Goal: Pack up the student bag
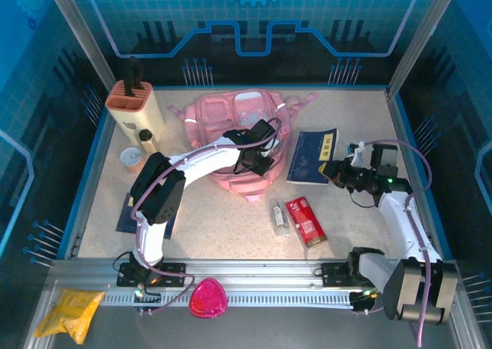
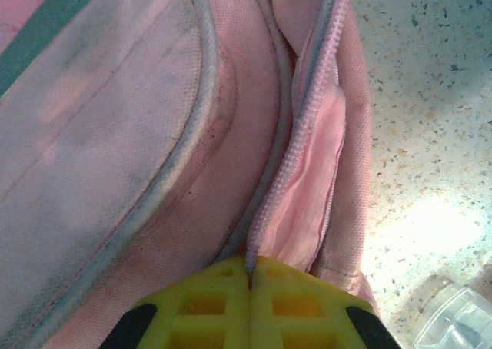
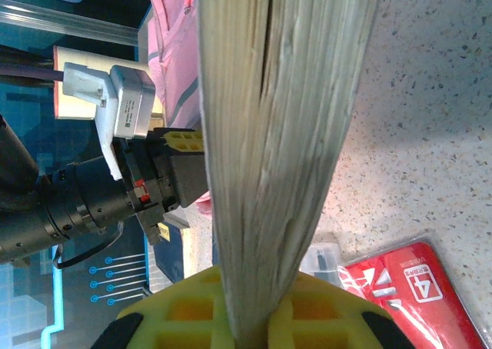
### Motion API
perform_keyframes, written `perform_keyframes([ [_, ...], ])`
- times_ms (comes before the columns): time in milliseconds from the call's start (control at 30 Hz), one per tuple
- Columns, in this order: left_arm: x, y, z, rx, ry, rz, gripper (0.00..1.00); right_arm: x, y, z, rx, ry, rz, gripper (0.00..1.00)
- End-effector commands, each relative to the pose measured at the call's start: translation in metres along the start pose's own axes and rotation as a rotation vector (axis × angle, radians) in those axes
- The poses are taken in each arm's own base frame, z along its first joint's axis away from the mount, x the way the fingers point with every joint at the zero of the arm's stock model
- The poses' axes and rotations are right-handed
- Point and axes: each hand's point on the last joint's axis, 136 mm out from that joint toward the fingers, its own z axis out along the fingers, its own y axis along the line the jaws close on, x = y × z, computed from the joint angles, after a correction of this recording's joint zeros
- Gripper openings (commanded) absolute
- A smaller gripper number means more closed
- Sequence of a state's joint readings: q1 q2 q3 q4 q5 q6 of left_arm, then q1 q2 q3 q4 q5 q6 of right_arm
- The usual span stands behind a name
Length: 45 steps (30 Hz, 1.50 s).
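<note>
The pink student bag (image 1: 227, 118) lies flat at the far middle of the bench (image 1: 215, 218), with a blue book (image 1: 311, 155) just to its right. The left hand (image 2: 250, 276) is down on the bag's near side, its yellow fingers (image 2: 307, 303) pressed tight together on the end of the zipper (image 2: 296, 164), which gapes open there. The right hand (image 3: 250, 314) is clamped on the page edge of the blue book. A red packet (image 1: 306, 220) lies on the bench nearer the arms.

The table (image 1: 215, 226) is viewed from high behind its near edge, looking down. The student bag (image 2: 115, 134) is framed very closely from the left wrist, a book (image 3: 284, 134) from the right; the bag is shared by all three views.
</note>
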<state>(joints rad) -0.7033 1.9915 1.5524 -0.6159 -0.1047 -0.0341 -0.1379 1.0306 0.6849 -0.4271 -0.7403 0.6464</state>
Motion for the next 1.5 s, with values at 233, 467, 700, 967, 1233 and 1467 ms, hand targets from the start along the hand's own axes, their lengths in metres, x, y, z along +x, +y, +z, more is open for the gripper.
perform_keyframes([
  [233, -0.041, 0.022, -0.069, -0.065, -0.176, 0.002, 0.00, 0.004, 0.002, -0.010, 0.056, 0.003, -0.028, 0.00],
  [467, -0.075, 0.044, -0.127, -0.133, -0.323, -0.012, 0.00, 0.014, 0.007, 0.005, 0.035, 0.057, -0.022, 0.00],
  [700, -0.115, 0.052, -0.179, -0.150, -0.484, -0.030, 0.00, 0.019, 0.043, 0.051, -0.085, 0.125, -0.050, 0.00],
  [967, -0.138, 0.060, -0.209, -0.154, -0.559, -0.084, 0.00, 0.013, 0.072, 0.121, -0.102, 0.144, -0.107, 0.00],
  [1233, -0.151, 0.054, -0.230, -0.113, -0.633, -0.108, 0.00, -0.004, 0.096, 0.195, -0.174, 0.139, -0.126, 0.00],
  [1467, -0.155, 0.055, -0.232, -0.113, -0.639, -0.118, 0.00, -0.021, 0.061, 0.242, -0.025, 0.139, -0.112, 0.19],
])
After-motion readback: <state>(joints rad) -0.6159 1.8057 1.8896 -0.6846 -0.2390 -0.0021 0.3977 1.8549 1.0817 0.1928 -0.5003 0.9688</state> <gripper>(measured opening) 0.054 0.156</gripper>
